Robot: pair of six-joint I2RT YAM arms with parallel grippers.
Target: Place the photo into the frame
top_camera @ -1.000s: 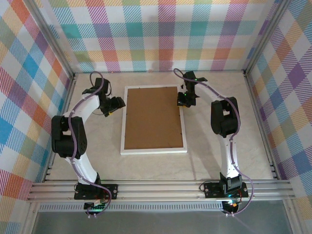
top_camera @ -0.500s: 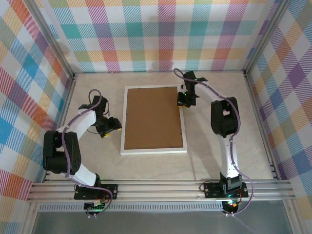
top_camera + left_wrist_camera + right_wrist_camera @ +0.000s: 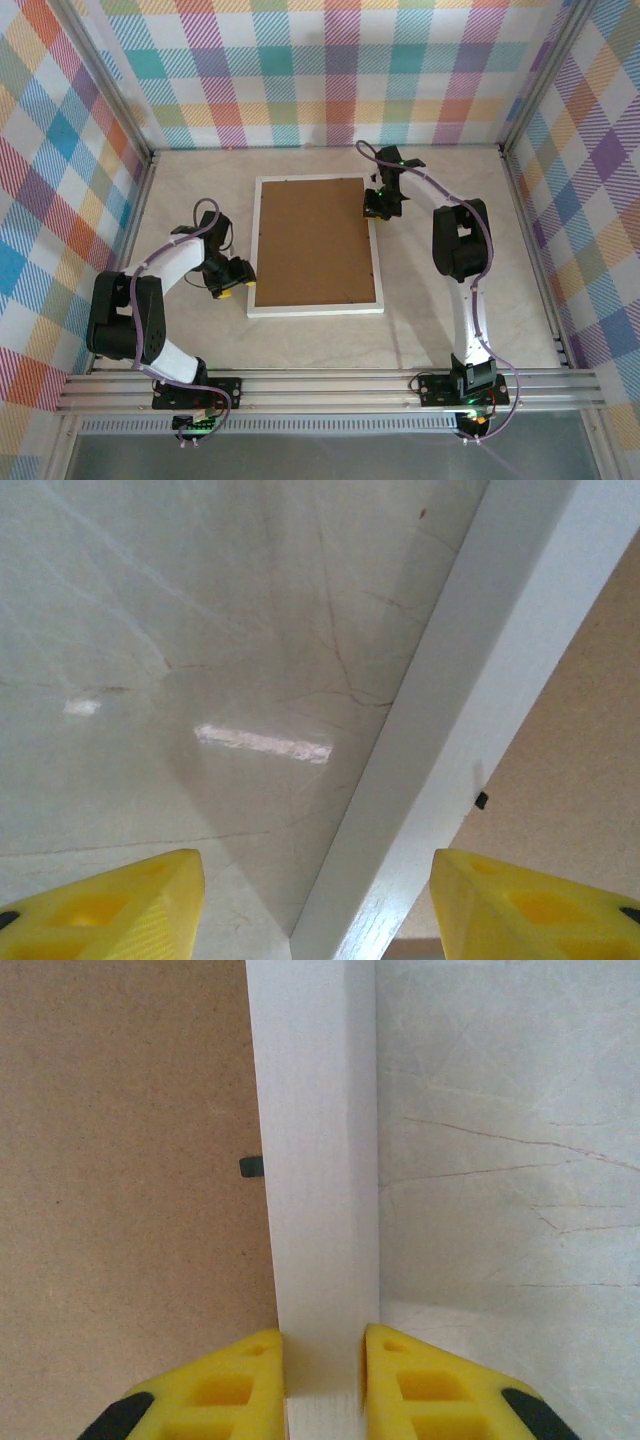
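Frame [image 3: 316, 308] flat on the table [image 3: 300, 340], brown board [image 3: 315, 240] up. At the left, left gripper [image 3: 235, 278] wide open over the white edge, holding nothing. At the right, right gripper [image 3: 378, 207] pinched tight on the other edge. Might tip or slide if pulled up by one side.

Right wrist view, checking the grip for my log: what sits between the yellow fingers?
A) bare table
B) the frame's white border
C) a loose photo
B: both fingers of the right gripper press against the frame, on its white border.
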